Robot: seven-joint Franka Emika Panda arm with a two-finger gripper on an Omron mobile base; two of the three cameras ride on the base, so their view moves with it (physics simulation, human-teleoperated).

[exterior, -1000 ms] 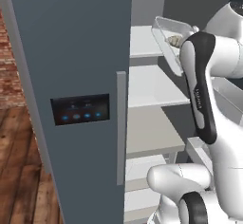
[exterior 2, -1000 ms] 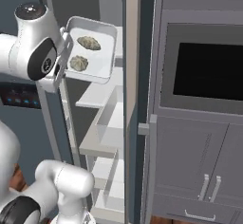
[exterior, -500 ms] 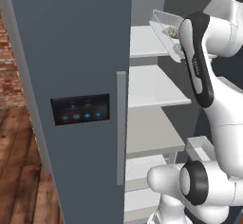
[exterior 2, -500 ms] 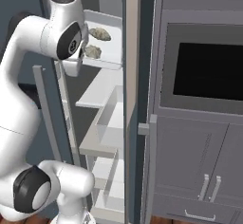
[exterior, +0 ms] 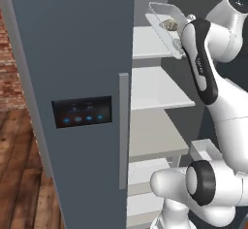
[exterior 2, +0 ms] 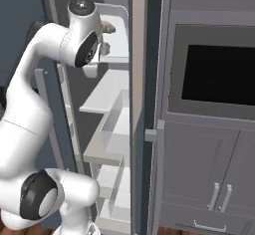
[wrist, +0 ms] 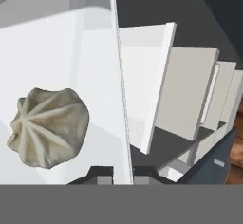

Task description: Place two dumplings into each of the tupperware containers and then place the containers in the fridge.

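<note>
— Where's the tray (exterior: 163,18)?
— High in the open fridge (exterior: 72,77), tilted above the flat white top shelf (exterior: 150,43). Thin, translucent, rounded corners.
— Fingers (wrist: 105,174)?
— Clenched on the tray's rim.
— Contents?
— A lumpy beige dumpling (wrist: 48,126) with pleated folds lies on its smooth floor; a second (exterior 2: 106,27) sits beside it.

We see the whitish-translucent tupperware container (exterior: 164,22) tilted, up at the top shelf of the open fridge (exterior: 72,77), near the shelf's front edge. We count two lumpy beige dumplings (exterior: 169,25) inside; one (wrist: 47,127) lies close to the container's rim, folds radiating.
</note>
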